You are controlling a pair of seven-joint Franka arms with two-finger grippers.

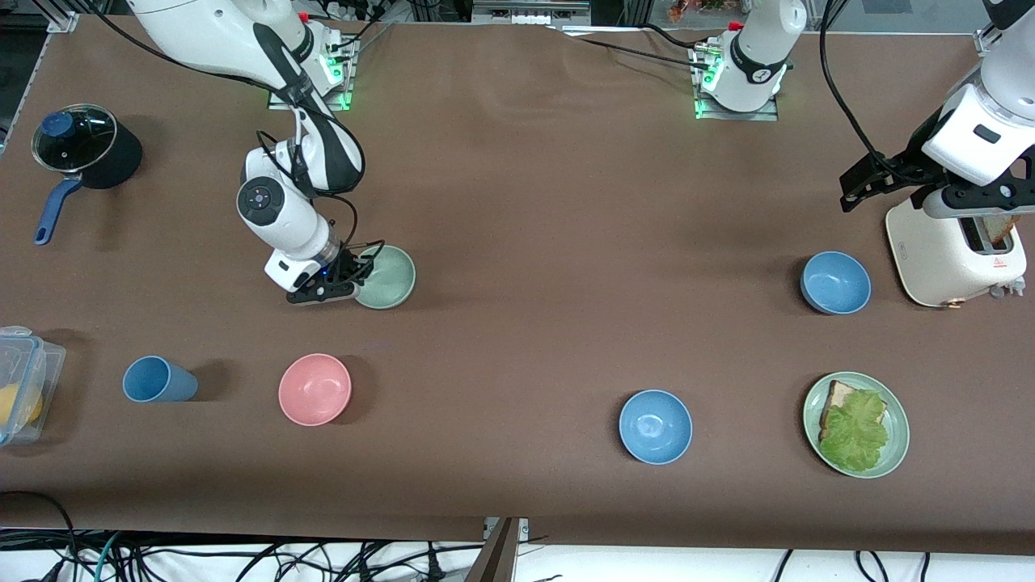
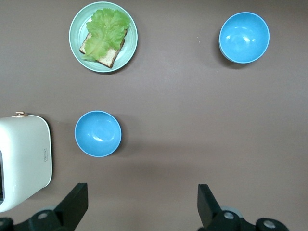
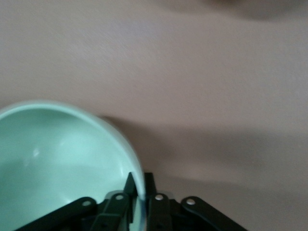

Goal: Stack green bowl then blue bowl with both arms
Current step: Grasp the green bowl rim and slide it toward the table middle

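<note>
1. Fingers (image 3: pixel 130 190) of the right gripper (image 1: pixel 349 280) are closing on the rim of the green bowl (image 1: pixel 388 277), one inside the wall, one outside; the right wrist view shows the rim between them.
2. Green bowl sits on the surface (image 1: pixel 534 242) toward the right arm's end, roughly midway between the edge by the bases and the front edge.
3. Left gripper (image 2: pixel 139 204) hangs over the toaster (image 1: pixel 954 250) at the left arm's end, fingers spread wide, holding nothing. That arm waits.
4. Two blue bowls: one (image 1: pixel 835 282) just beside the toaster, one (image 1: pixel 656 426) near the front edge. Either serves as the blue bowl.
5. Judgement: step in hand is lift of the green bowl. Rim grip is one-sided, so the bowl likely tips.
   - lift straight up, slowly, before any sideways travel
   - keep the wrist level
   - clear the pink bowl (image 1: pixel 314 389) and blue cup (image 1: pixel 158 380)
6. Set it flat toward mid-surface, where the left arm can reach it with a blue bowl.
</note>
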